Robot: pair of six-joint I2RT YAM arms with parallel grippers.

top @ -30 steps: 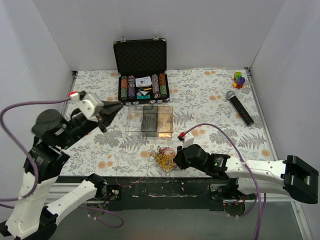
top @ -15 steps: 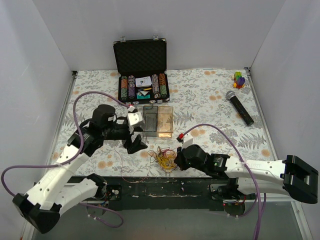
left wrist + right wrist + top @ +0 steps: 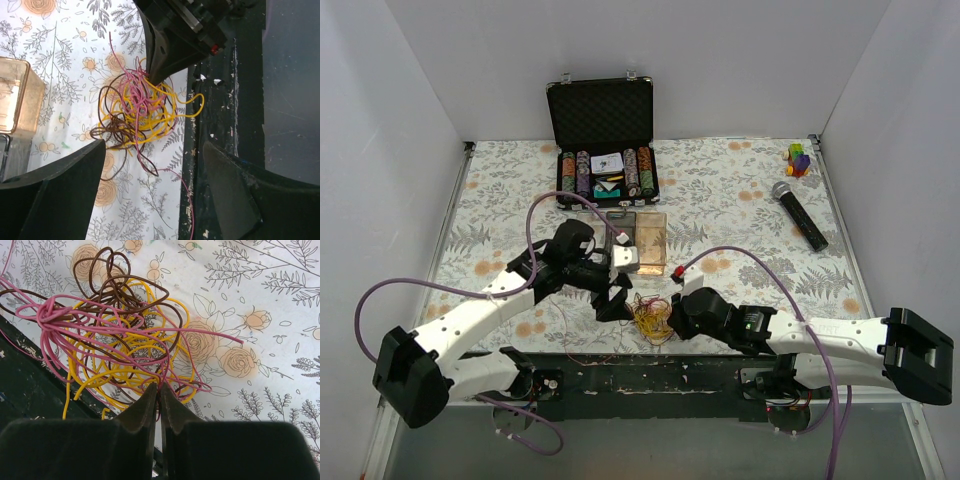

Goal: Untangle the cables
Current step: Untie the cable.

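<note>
The cables [image 3: 650,318] form a palm-sized clump of pink, yellow and dark brown wires on the flowered table near its front edge. My left gripper [image 3: 617,298] is just left of the clump. In the left wrist view it [image 3: 155,170] stands open, and the cables [image 3: 140,110] lie beyond its fingertips with one pink strand trailing between them. My right gripper [image 3: 675,312] is at the clump's right side. In the right wrist view it [image 3: 159,387] is shut on thin pink strands at the near edge of the cables [image 3: 120,340].
A clear plastic box [image 3: 620,240] stands just behind the clump. An open case of poker chips [image 3: 603,130] sits at the back. A microphone [image 3: 798,215] and a colourful toy [image 3: 799,158] lie at the right. The black front rail [image 3: 650,375] borders the clump.
My left arm has swung in from the far left and come down beside the clump, and its gripper has opened wide. The right arm has stayed on the cables.
</note>
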